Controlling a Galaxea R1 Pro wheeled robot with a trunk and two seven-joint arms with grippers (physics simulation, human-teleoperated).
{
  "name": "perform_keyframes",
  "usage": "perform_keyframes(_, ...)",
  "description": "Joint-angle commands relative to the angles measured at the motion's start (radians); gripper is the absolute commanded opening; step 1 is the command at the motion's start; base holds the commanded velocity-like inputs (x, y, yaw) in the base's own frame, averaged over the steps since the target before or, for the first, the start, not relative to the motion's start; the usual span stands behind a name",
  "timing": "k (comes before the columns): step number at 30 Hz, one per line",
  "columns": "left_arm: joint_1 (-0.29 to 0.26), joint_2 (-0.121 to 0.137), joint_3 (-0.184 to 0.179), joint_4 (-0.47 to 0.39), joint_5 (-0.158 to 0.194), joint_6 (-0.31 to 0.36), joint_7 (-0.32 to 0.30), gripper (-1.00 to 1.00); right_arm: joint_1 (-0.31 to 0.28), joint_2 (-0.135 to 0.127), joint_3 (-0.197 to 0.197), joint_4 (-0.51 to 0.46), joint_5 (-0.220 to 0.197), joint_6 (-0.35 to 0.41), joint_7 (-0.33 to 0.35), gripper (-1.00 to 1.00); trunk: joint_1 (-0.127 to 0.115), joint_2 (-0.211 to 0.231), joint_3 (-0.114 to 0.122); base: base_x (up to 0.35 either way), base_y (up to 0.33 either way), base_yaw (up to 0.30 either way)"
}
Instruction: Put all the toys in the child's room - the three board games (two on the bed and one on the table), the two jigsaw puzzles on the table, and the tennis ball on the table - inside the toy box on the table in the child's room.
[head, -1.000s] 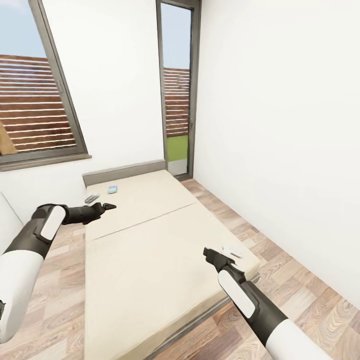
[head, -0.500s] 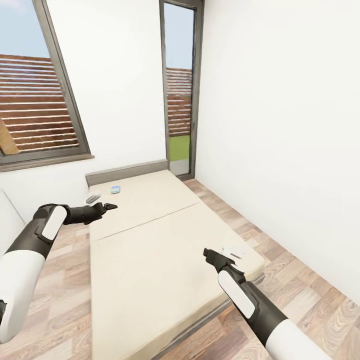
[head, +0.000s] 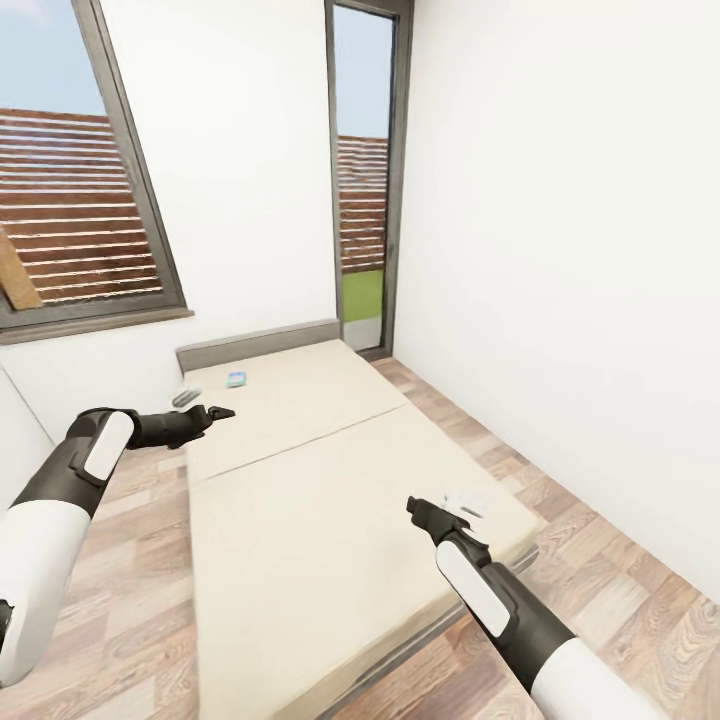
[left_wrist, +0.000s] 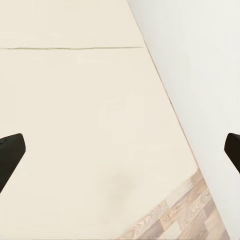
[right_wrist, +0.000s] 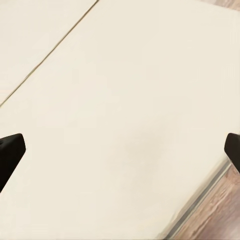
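Large window (head: 75, 200) at 10 o'clock, wooden slat fencing outside. Left gripper (head: 218, 412) held out over the mattress just inside the bed's (head: 320, 500) left edge, near the head end; its fingertips (left_wrist: 10, 155) stand wide apart at the edges of the left wrist view, nothing between them, with mattress and white wall beyond. Just past that gripper, toward 11 o'clock, the white-and-grey piece is part of the robot's own left wrist. Slightly further in, close to the grey headboard (head: 255, 343), lies a blue board game (head: 236, 379). Narrow glazed door (head: 362, 180) at 12 o'clock. Right gripper (head: 432, 517) hovers over the bed's foot corner at 5 o'clock, fingers (right_wrist: 11, 150) likewise wide apart and empty above bare mattress. The small white piece just beside it is part of the robot's own right wrist.
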Motion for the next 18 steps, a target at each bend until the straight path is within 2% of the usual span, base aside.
perform_keyframes(1,-0.001,0.000,0.003,0.000,-0.006,0.004,-0.008,1.00,-0.001,-0.001,0.003,-0.002,-0.003,0.004,-0.007,1.00,0.001,-0.002,-0.003,0.000,0.252,0.000)
perform_keyframes(11,-0.001,0.000,0.003,0.000,-0.006,0.004,-0.008,1.00,-0.001,-0.001,0.003,0.010,-0.003,0.004,-0.007,1.00,0.001,-0.002,-0.007,0.021,0.246,0.000)
perform_keyframes(18,-0.001,0.000,0.003,0.000,-0.006,0.004,-0.008,1.00,-0.001,0.000,0.002,0.029,-0.003,0.004,-0.006,1.00,0.001,-0.002,-0.011,0.032,0.095,0.000)
